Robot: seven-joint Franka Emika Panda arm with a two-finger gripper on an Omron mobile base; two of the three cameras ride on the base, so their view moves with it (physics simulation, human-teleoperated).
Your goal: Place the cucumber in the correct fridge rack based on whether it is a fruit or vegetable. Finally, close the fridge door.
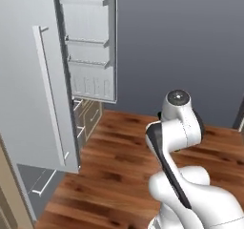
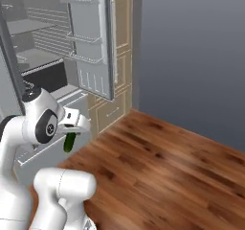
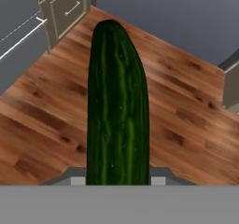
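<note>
One cucumber (image 2: 70,142) is held clamped in the gripper (image 2: 72,131), hanging end-down above the wood floor (image 2: 158,166). The grey wall is seen at twelve o'clock, with the lower fridge rack (image 2: 36,56) at ten o'clock, well apart from the cucumber.

Cucumber (image 3: 117,106) (dark green, striped) lengthwise over wooden floor (image 3: 186,125), apparently in gripper's clasp.

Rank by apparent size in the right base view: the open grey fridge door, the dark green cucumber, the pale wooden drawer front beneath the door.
1. Open grey fridge door, largest.
2. Pale wooden drawer front.
3. Dark green cucumber, smallest, hanging from the gripper.
</note>
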